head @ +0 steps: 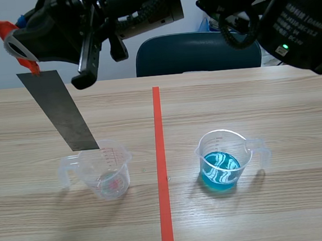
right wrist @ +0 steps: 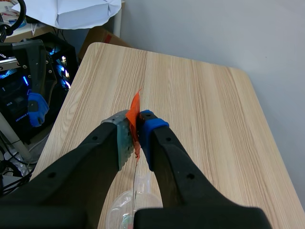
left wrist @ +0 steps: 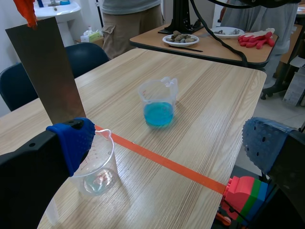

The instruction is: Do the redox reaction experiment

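A grey metal strip [head: 62, 115] hangs tilted, with an orange tab [right wrist: 135, 107] at its top end. My right gripper [head: 18, 45], reaching across from the right, is shut on that tab [right wrist: 136, 131]. The strip's lower end sits at the rim of a clear beaker [head: 105, 173] holding a little liquid with reddish bits; whether it dips inside is unclear. A second beaker [head: 221, 163] with blue liquid stands right of the tape line. In the left wrist view my left gripper [left wrist: 171, 143] is open and holds nothing. The clear beaker [left wrist: 97, 167] and the strip [left wrist: 45, 71] lie beside its left finger.
A blue chair [head: 197, 52] stands behind the table's far edge. An orange-red tape line [head: 162, 171] splits the table. Beyond the table's right end are another table with a plate [left wrist: 181, 39] and a standing person [left wrist: 128, 19]. Coloured blocks are at the table's front edge, by the end of the tape line.
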